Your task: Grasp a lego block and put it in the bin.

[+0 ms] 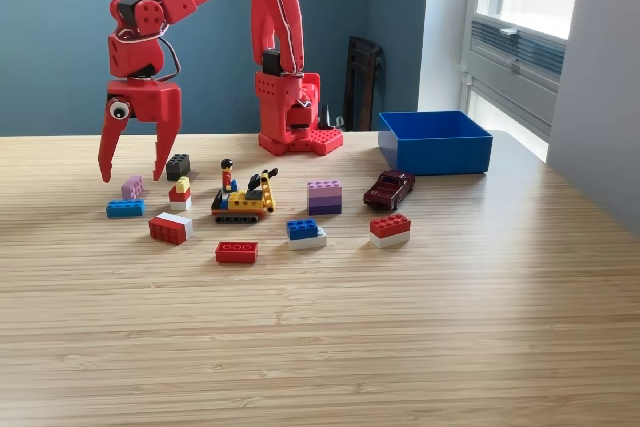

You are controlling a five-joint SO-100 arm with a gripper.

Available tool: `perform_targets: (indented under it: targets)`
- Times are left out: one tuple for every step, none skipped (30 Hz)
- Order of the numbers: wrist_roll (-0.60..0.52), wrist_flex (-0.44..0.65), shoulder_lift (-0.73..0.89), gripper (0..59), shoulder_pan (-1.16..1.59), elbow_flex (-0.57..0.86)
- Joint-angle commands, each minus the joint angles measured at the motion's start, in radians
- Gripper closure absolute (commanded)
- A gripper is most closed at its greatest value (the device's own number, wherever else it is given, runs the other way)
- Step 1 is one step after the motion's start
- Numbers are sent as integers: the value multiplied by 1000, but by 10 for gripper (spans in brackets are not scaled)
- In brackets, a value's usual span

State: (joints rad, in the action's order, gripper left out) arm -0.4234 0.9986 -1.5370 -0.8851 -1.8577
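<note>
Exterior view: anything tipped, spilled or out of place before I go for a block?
Nothing is tipped or spilled. The bin sits upright. One oddity: a dark red toy car lies among the blocks. The gripper hangs open above the pink block.

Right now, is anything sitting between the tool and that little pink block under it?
Nothing visible. The open tool hangs directly above the pink block, with only air between. The black block sits just to the exterior view's right of the tool, close enough that a finger might brush it on the way down.
</note>
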Motion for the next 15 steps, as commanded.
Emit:
perform_targets:
  targets:
    - [-11, -17, 6, 351, 14, 49]
    - [-14, -17, 12, 352, 15, 49]
    - [-15, -17, 18, 353, 15, 52]
    - [-17, -17, 23, 354, 15, 55]
    - [-20, -17, 28, 355, 17, 61]
    - [-25, -17, 34, 357, 17, 66]
    - [-31, -17, 41, 358, 17, 71]
    - [-35, -17, 49, 358, 17, 74]
    - [-37, -17, 58, 361, 17, 75]
    - [-37, -17, 67, 365, 17, 78]
    - [-38, -15, 77, 372, 17, 81]
    - [-40, -9, 86, 376, 17, 91]
    - [-41, -3, 92, 381, 15, 100]
    - [-43, 3, 100, 389, 15, 107]
    - [-43, 6, 103, 402, 15, 112]
